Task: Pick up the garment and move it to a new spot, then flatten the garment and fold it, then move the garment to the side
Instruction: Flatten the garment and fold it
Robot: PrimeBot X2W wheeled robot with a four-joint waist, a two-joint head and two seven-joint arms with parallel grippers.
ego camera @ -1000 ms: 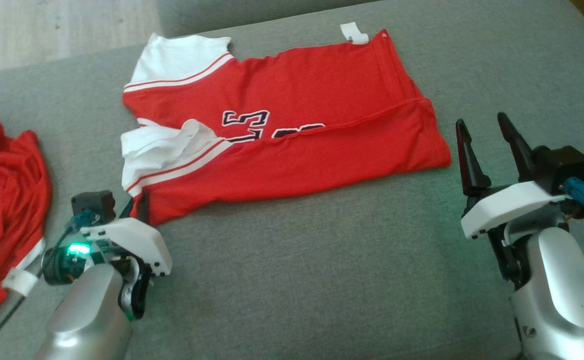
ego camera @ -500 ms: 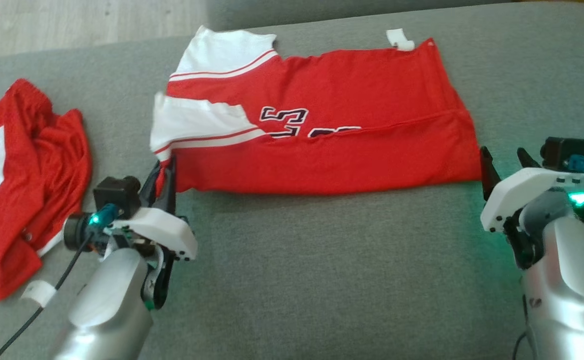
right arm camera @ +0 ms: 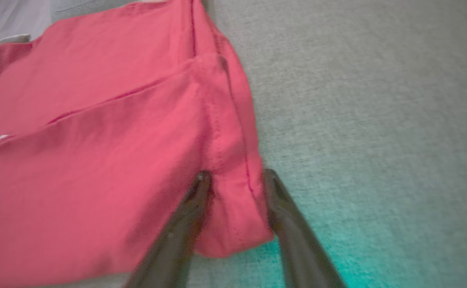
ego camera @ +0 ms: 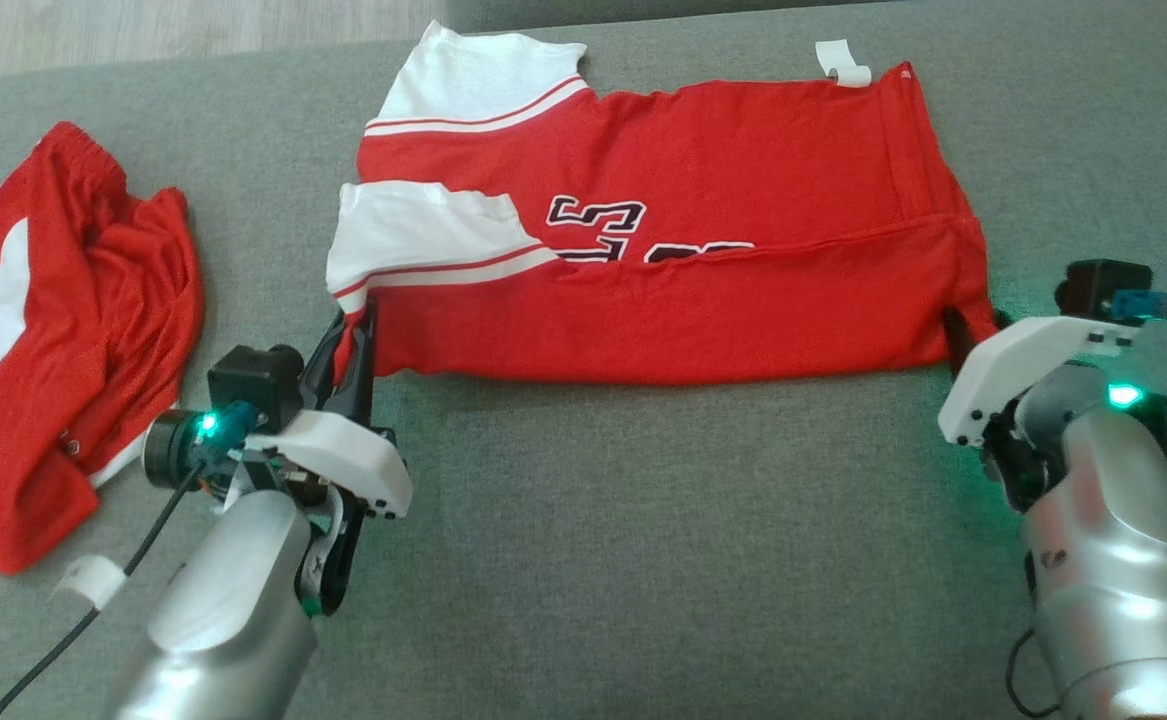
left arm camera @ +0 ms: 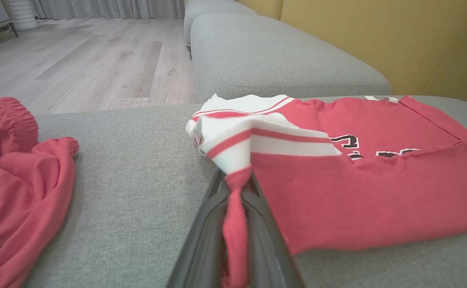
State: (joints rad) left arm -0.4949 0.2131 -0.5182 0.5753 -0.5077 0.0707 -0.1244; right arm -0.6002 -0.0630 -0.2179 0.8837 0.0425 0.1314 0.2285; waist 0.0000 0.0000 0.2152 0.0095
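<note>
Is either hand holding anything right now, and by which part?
The left hand pinches the red and white cloth jersey by its near sleeve-side corner. The right hand straddles the near hem corner, open, holding nothing yet.

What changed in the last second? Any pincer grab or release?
The right pincer moved in to the jersey and now straddles its near right hem corner, jaws apart, not clamped. The near white sleeve got pulled flatter. No release. Unchanged: left pincer shut on the near left corner; red shorts off to the left. Head camera shifted too.
</note>
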